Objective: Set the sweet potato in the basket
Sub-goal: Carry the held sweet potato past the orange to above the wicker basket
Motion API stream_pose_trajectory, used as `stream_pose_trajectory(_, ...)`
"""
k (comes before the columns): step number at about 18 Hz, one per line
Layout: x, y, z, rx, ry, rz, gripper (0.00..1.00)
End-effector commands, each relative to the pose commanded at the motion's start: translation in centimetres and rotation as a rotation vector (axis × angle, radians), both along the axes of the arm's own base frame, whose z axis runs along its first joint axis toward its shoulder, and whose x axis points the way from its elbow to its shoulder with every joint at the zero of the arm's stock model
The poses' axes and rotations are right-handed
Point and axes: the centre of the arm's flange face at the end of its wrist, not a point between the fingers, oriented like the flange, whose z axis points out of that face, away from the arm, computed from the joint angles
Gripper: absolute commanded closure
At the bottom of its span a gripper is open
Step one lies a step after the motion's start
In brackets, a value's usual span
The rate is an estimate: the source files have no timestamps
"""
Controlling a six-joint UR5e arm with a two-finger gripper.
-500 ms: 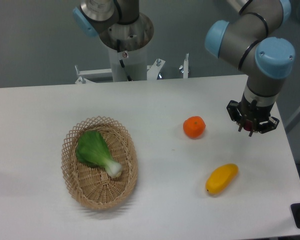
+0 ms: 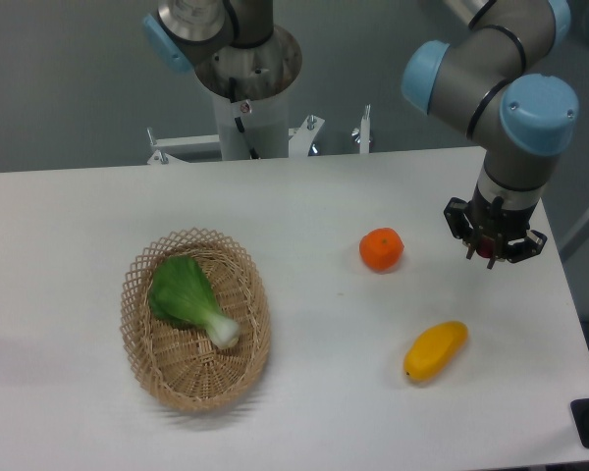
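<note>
One hand (image 2: 492, 257) hangs right of the orange (image 2: 382, 249), its grip on anything unclear.

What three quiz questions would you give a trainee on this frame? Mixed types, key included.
1. What lies in the basket?
2. True or false: the orange touches the yellow fruit.
3. The gripper hangs: A) over the basket; B) right of the orange; C) left of the basket.
Key: 1) a green vegetable; 2) false, they lie apart; 3) B.
</note>
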Motion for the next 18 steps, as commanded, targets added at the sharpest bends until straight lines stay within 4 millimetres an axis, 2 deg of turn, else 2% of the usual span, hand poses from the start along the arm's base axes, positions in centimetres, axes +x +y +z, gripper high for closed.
stream_pose_trajectory(2, 0.5, 0.4, -0.1, -0.001, -0.003, -0.006, 0.93)
stream_pose_trajectory(7, 3.0, 3.3, 0.0, 0.001, -0.005, -0.018, 0.93)
stream_pose_trajectory(14, 10.8, 11.4, 0.0, 0.024, -0.01, -0.022, 0.93)
stream_pose_trajectory(18, 14.7, 14.7, -0.6, 0.022, -0.02, -0.043, 0.93)
